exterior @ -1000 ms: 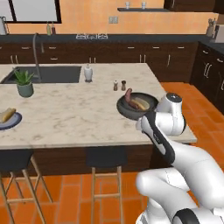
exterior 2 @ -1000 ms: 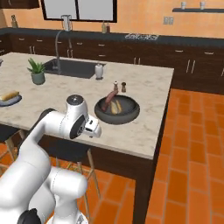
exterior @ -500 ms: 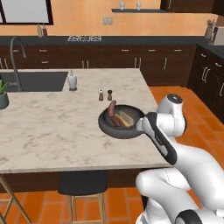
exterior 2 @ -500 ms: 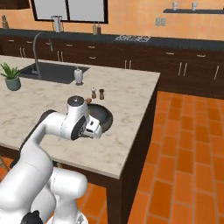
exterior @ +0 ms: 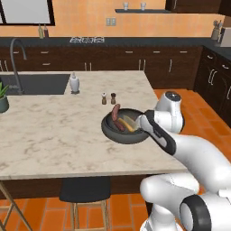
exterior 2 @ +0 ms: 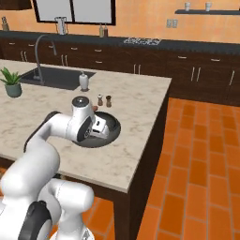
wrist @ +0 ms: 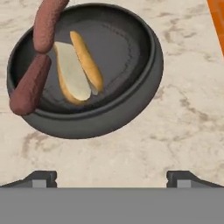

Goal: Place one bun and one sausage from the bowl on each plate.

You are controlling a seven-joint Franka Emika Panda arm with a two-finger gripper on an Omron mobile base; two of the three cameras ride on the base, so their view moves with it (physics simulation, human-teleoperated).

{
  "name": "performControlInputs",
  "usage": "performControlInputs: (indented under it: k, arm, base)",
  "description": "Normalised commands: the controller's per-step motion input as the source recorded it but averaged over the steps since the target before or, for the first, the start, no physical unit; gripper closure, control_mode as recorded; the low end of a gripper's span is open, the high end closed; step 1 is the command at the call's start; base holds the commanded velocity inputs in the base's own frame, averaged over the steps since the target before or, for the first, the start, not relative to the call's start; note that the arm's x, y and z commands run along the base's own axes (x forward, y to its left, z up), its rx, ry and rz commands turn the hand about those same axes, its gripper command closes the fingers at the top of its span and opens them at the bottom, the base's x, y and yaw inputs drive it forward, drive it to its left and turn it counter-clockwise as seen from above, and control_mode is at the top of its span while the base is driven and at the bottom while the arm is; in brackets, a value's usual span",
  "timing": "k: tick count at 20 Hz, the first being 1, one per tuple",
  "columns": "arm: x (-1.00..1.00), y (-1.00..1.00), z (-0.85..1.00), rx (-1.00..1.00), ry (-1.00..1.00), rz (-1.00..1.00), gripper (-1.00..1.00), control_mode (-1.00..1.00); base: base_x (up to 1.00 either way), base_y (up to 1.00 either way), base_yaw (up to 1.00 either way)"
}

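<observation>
The dark round bowl (exterior: 118, 138) sits on the marble island near its right end, and its rim shows past the hand in the right base view (exterior 2: 110, 132). In the hand view the bowl (wrist: 131, 109) holds a split bun (wrist: 76, 70) and two brown sausages (wrist: 48, 19) (wrist: 29, 85), one leaning on the rim. From the left base view the bun (exterior: 128, 122) and a sausage (exterior: 116, 110) are plain. My gripper (wrist: 112, 178) stands open and empty, just short of the bowl's near rim; the hand (exterior: 143, 122) hovers at its right edge. The plates are out of view.
Salt and pepper shakers (exterior: 108, 98) stand just behind the bowl. A soap bottle (exterior: 74, 83), the sink (exterior: 31, 83) and a potted plant (exterior: 2, 98) lie to the left. The island's right edge (exterior 2: 154, 117) drops to orange floor tiles. A stool (exterior: 83, 189) stands below.
The base has driven, so the whole scene slid left: the bowl now sits mid-view and close to the hand. The gripper has stayed open and holds nothing.
</observation>
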Motion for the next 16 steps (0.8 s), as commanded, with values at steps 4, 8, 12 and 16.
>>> performControlInputs:
  k: [4, 8, 12, 16]
  arm:
    - [1.0, 0.19, 0.33, -0.1, 0.01, 0.09, -1.0, -1.0]
    - [0.37, 0.11, -0.07, -0.12, 0.12, 0.24, -1.0, -1.0]
    - [0.01, 0.01, -0.48, -0.06, 0.29, 0.18, -1.0, -1.0]
    - [0.11, 0.06, -0.12, 0.0, 0.16, 0.05, -1.0, -1.0]
  base:
    - [0.0, 0.0, 0.0]
    - [0.0, 0.0, 0.0]
    - [0.0, 0.0, 0.0]
    - [0.0, 0.0, 0.0]
